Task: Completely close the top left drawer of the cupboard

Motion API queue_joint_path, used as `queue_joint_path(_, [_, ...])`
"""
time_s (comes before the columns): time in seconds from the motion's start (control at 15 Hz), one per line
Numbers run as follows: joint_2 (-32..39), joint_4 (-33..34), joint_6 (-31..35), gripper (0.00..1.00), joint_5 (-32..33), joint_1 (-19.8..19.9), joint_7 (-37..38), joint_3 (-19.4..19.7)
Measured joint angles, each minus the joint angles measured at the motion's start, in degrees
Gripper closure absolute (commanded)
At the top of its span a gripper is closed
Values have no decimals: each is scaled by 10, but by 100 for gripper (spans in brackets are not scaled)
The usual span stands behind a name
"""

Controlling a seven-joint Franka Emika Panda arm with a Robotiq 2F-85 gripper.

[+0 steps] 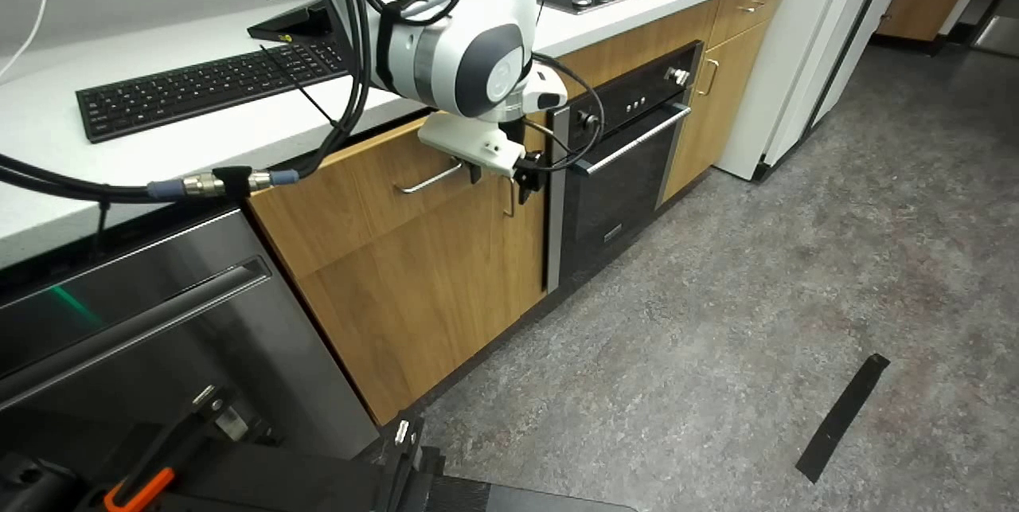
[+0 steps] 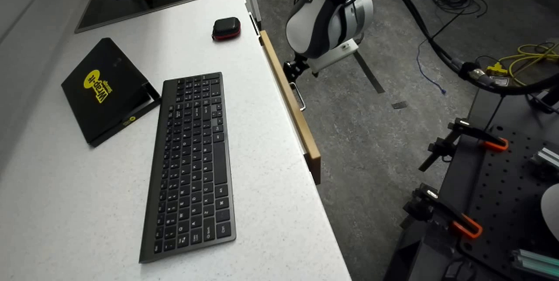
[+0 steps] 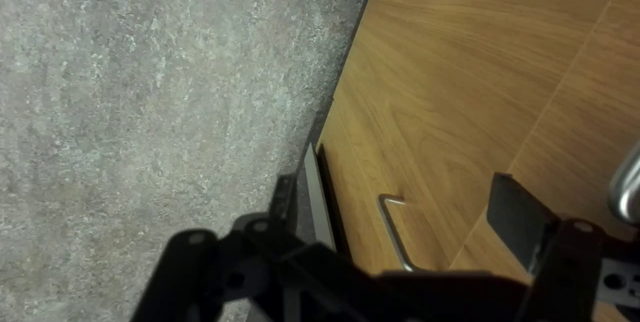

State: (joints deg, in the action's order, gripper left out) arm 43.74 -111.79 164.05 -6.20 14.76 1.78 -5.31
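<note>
At about nine o'clock from the gripper (image 1: 500,182), in an exterior view, sits the top left drawer (image 1: 350,200), long axis running eight to two. It stands slightly proud of the worktop (image 2: 270,176). Jaws spread wide, holding nothing I can see. My guess: closing push should go square to that axis, into the cupboard (image 1: 430,297).
</note>
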Motion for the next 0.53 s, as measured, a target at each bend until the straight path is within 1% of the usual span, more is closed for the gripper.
queue_joint_path(0.27, [24, 35, 1, 0, -8, -3, -6, -30])
queue_joint_path(0.53, [27, 41, -1, 0, -8, -2, -23, -30])
